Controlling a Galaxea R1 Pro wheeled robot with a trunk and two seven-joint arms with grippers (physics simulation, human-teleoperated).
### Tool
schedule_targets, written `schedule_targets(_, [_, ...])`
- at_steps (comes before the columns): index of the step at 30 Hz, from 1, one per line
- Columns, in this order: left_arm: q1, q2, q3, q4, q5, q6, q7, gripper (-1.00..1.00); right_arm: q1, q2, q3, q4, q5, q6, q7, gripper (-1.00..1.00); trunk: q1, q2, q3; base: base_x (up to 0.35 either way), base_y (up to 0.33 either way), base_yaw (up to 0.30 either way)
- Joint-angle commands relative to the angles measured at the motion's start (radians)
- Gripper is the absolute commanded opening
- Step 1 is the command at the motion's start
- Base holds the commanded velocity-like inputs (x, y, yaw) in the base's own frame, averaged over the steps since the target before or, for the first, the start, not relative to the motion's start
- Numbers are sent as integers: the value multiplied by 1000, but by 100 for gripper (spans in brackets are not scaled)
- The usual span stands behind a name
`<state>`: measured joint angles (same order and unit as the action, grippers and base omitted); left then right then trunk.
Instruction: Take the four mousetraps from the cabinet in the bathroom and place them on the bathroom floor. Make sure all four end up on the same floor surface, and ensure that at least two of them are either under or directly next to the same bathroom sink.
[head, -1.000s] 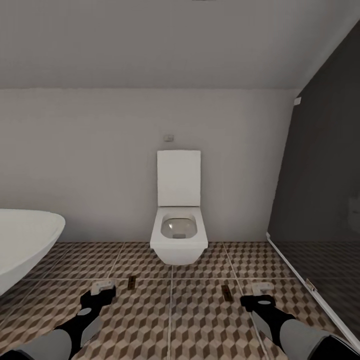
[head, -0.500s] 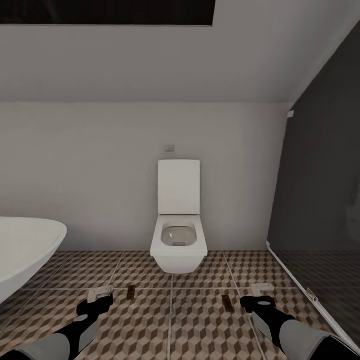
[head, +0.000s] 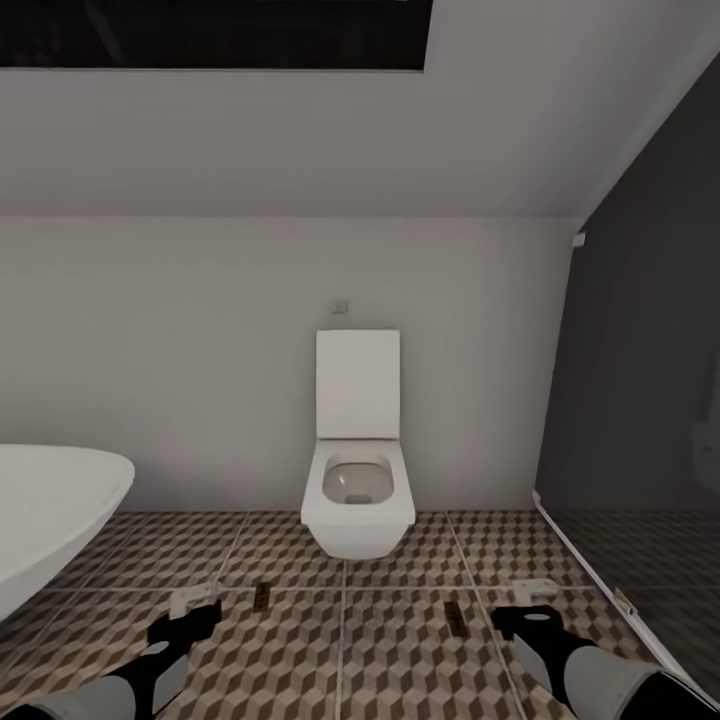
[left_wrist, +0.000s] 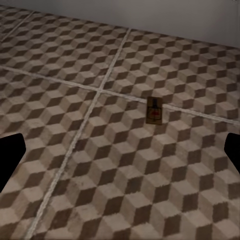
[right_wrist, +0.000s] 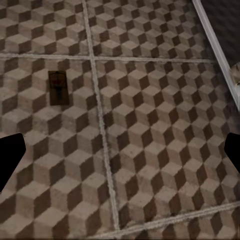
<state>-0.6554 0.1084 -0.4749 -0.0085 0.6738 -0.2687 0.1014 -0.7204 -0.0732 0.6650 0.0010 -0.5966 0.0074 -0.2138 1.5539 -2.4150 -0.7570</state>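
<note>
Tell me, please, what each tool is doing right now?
Left tool: open, holding nothing.
Right tool: open, holding nothing.

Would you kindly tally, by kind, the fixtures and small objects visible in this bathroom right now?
Small brown wooden mousetraps on the cube-patterned tile floor: 2, left one, right one
White wall-hung toilet: 1
White oval bathtub: 1
Total: 4
</note>
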Motion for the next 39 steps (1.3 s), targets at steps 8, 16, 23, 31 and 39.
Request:
schedule_targets(8, [16, 2, -8, 3, 8, 0, 4, 100, 7, 0, 8, 19, -7, -3, -1, 100, -31, 56, 24, 0, 0, 0])
schedule_targets(16, [50, 1, -8, 4, 9, 0, 4, 100, 54, -1, 8, 23, -6, -8, -1, 100, -62, 112, 49, 0, 0, 0])
schedule_targets(23, [79, -1, -8, 4, 13, -3, 5, 100, 98, -2, 8, 23, -4, -12, -1, 100, -89, 161, 71, 0, 0, 0])
schedule_targets(31, [101, -2, -8, 4, 21, -5, 6, 100, 119, -2, 8, 24, -4, -13, 0, 100, -119, 217, 96, 0, 0, 0])
schedule_targets(39, [111, -4, -8, 4, 23, -2, 4, 100, 136, -1, 8, 25, -3, -12, -1, 100, -150, 273, 121, 0, 0, 0])
